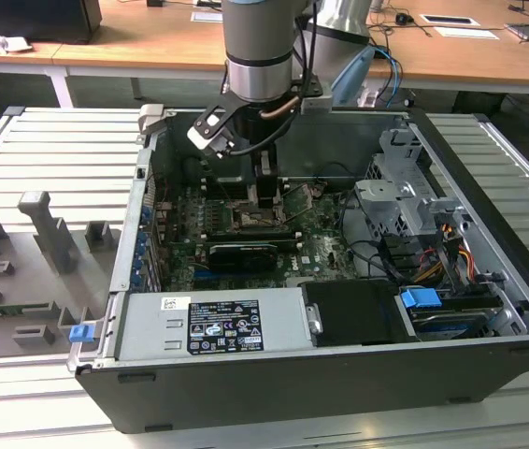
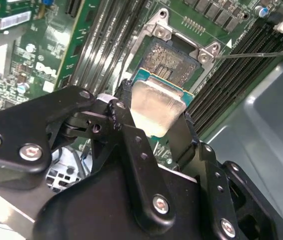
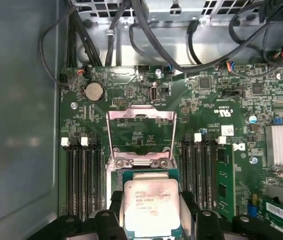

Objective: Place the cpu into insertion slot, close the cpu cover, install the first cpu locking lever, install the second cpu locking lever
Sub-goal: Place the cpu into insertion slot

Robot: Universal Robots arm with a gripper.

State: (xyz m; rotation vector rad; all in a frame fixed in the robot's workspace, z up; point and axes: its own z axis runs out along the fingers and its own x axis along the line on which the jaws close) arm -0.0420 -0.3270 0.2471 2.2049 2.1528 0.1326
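Two fingers of the gripper pinch the cpu by its edges, poised over the near side of the slot; whether they touch is unclear. The cover stands open. If the chip sits skewed or off-centre, a corner could catch the rim and bend pins. A loose grip could drop it.
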